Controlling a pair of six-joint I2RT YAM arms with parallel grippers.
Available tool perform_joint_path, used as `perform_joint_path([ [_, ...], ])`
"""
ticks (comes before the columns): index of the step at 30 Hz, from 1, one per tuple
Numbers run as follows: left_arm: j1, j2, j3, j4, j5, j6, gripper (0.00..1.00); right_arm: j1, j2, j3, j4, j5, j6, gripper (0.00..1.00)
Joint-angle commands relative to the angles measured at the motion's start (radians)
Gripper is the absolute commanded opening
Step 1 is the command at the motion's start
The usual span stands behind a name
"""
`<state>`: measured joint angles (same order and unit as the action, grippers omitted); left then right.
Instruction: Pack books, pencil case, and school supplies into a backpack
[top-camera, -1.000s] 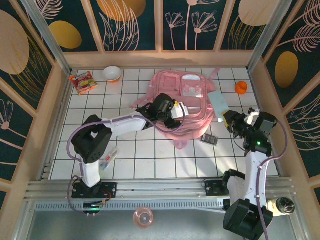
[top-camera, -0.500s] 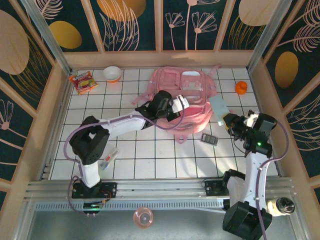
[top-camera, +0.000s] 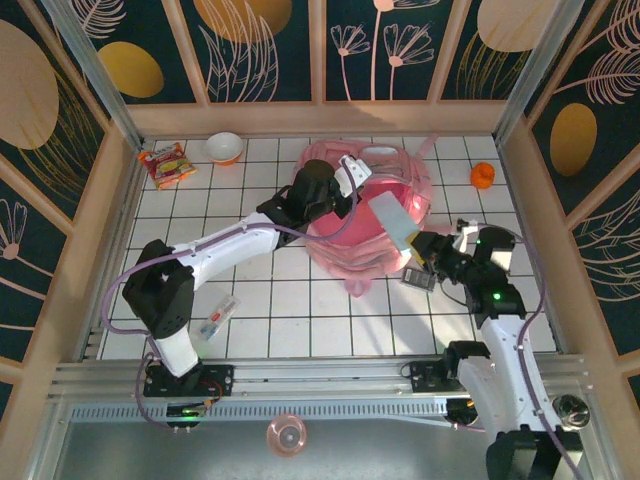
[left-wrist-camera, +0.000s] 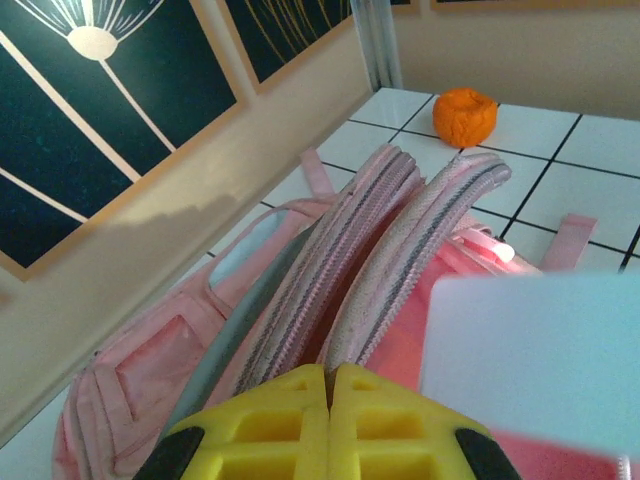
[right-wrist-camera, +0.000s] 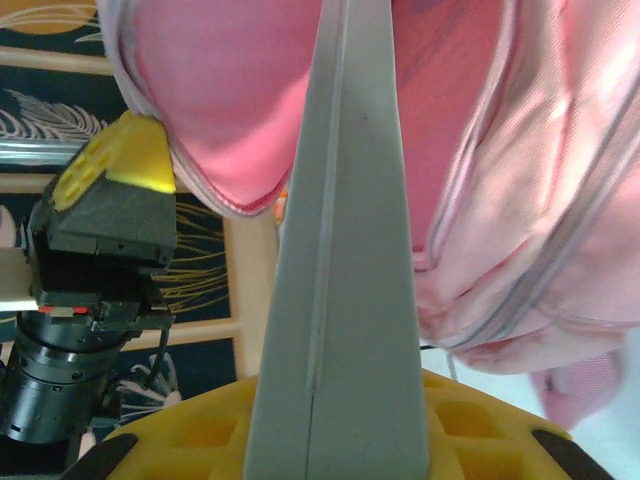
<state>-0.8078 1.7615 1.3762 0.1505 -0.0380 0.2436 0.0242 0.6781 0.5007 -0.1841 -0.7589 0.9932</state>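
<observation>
Gripping the pencil case (top-camera: 393, 218) by its near end in the right gripper (top-camera: 425, 250), jaws partly apart and pressed on its flat sides, far end reaching over the open mouth of the backpack (top-camera: 345, 245). Pinching the backpack's zip rim in the left gripper (top-camera: 350, 168), fingers (left-wrist-camera: 290, 420) fully together, holding that rim up off the table.

Showing, from the left wrist, two zip edges rising just ahead of the closed yellow fingers, the case's pale corner at right, and the small orange object (left-wrist-camera: 465, 115) beyond on the tiles. Showing, from the right wrist, the case running up between the fingers against pink lining.

Noting the dark calculator (top-camera: 418, 278) just beside the right gripper, the clear packet (top-camera: 218, 318) near the left arm's base, and a snack packet (top-camera: 166, 163) and bowl (top-camera: 224, 147) at the far left.
</observation>
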Motion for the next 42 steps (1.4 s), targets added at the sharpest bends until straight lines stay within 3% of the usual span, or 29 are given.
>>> perform_joint_path([
  [1, -0.002, -0.015, 0.080, 0.071, 0.003, -0.069, 0.00, 0.087, 0.027, -0.042, 0.236, 0.108, 0.141, 0.07],
  [8, -0.001, -0.012, 0.117, 0.073, 0.066, -0.145, 0.00, 0.238, 0.182, -0.090, 0.551, 0.309, 0.267, 0.05],
  [16, -0.002, -0.022, 0.144, 0.078, 0.107, -0.191, 0.00, 0.380, 0.508, -0.002, 0.839, 0.513, 0.339, 0.05],
  [22, -0.002, -0.033, 0.157, 0.091, 0.124, -0.221, 0.00, 0.423, 0.791, 0.095, 1.032, 0.549, 0.408, 0.06],
  [29, -0.002, -0.042, 0.155, 0.112, 0.136, -0.244, 0.00, 0.455, 1.046, 0.231, 1.126, 0.537, 0.453, 0.12],
  [32, -0.002, -0.042, 0.153, 0.113, 0.124, -0.244, 0.00, 0.459, 1.098, 0.265, 1.103, 0.529, 0.455, 0.19],
  [34, -0.002, -0.042, 0.149, 0.109, 0.107, -0.242, 0.00, 0.458, 1.098, 0.272, 1.059, 0.530, 0.442, 0.29],
  [37, -0.002, -0.041, 0.135, 0.102, 0.075, -0.229, 0.00, 0.457, 1.056, 0.263, 0.958, 0.530, 0.399, 0.47],
  [42, 0.001, -0.084, 0.103, 0.088, -0.001, -0.212, 0.00, 0.454, 0.926, 0.209, 0.770, 0.541, 0.316, 0.61],
])
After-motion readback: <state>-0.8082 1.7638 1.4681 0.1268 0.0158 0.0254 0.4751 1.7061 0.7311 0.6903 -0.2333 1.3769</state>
